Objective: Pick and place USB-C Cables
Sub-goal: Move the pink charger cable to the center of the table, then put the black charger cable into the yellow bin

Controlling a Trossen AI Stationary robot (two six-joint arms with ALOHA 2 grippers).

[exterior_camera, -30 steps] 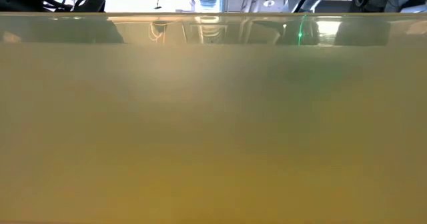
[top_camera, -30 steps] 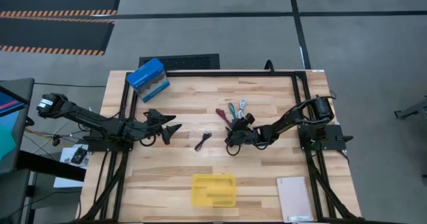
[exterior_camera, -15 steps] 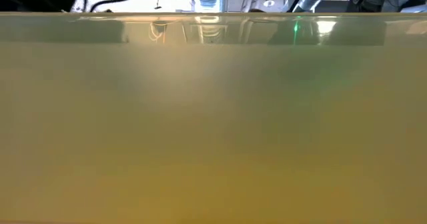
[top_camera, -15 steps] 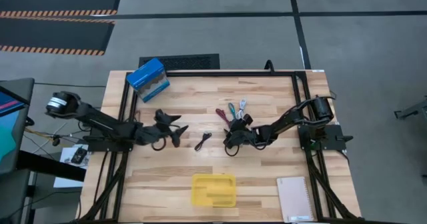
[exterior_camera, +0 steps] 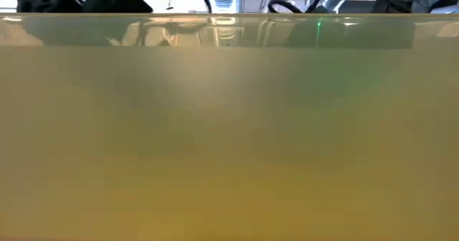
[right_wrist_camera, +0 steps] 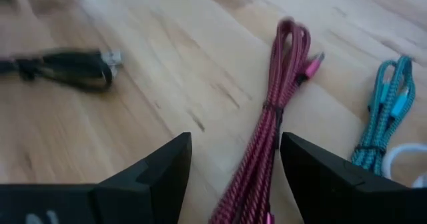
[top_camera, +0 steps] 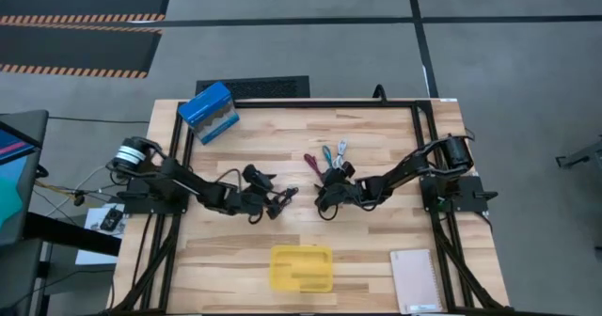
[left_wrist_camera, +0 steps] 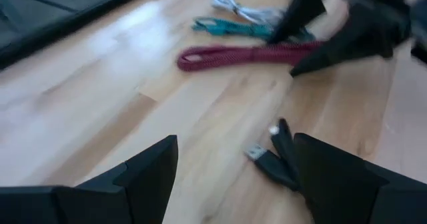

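Note:
Four USB-C cables lie flat on the wooden table. A black one lies at mid-table. A dark red one, a teal one and a white one lie side by side farther back. My left gripper is open and low at the black cable, which lies between its fingers, close to one of them. My right gripper is open over the red cable's near end, with one finger on either side. I see no touch by either gripper.
A yellow tray sits near the front edge, and its wall fills the low view. A white notepad lies at the front right and a blue box at the back left. The two grippers stand close together at mid-table.
My left gripper has swept from the table's left side toward the right and down to the black cable, rolling as it went, and it stays open. The cables have not moved.

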